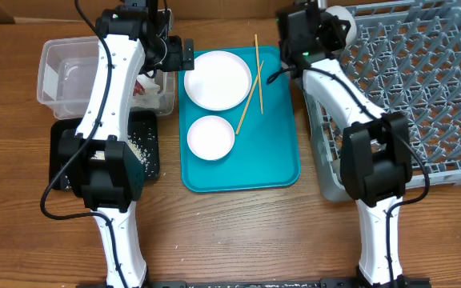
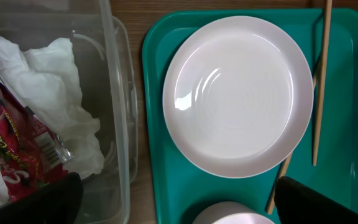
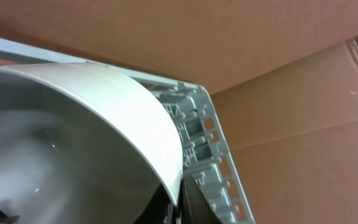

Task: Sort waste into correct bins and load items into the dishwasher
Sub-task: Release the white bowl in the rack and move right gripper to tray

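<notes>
1. The step in hand looks like loading the rack. The right gripper [image 1: 326, 28] is clenched on a white bowl [image 3: 73, 143], held right of the tray [image 1: 282, 172], over the far-left corner of the rack [image 1: 406, 88].
2. The bowl fills the right wrist view, so I cannot tell whether it touches the pegs yet; it probably hangs just above them.
3. The left gripper [image 1: 181, 54] is spread wide and empty at the tray's far-left corner.
4. On the tray, the plate [image 2: 238, 93] lies at the far end and a second bowl [image 1: 210, 138] sits nearer. The chopsticks [image 1: 250, 80] lie along the plate's right side.
5. Left of the tray, the tub [image 1: 54, 56] holds the napkin [image 2: 61, 93] and wrapper [image 2: 17, 143]. The black bin [image 1: 58, 152], nearer, holds rice [image 1: 138, 148].
6. The next move calls for lowering the bowl on edge between pegs before letting go. The plate will then need a grip on its rim.
</notes>
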`<action>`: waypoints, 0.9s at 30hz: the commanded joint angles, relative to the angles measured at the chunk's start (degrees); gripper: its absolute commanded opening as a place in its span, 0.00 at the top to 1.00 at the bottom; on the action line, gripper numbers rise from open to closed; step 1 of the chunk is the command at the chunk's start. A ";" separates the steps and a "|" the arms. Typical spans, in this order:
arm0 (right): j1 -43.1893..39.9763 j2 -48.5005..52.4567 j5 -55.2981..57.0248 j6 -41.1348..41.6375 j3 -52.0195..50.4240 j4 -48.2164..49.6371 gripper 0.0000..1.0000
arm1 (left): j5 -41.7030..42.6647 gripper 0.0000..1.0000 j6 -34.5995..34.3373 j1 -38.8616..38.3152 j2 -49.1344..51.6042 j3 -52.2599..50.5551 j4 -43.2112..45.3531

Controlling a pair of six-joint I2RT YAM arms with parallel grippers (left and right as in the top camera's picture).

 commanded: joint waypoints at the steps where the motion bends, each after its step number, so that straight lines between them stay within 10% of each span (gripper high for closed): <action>1: 2.89 0.76 -1.14 4.66 -0.72 -2.54 0.64 | 0.61 0.00 -0.35 -0.42 -0.61 1.27 0.22; 5: 3.87 0.76 -1.14 9.86 -0.70 -7.74 0.32 | 0.61 0.00 -0.35 -0.39 -0.61 1.27 0.22; 16: 6.47 -6.03 -5.97 18.12 -0.44 -17.18 0.19 | 0.61 0.00 -0.35 -0.39 -0.61 1.27 0.22; 27: 6.40 -17.49 -74.69 27.71 0.22 -32.79 0.00 | 0.61 0.00 -0.35 -0.39 -0.61 1.27 0.20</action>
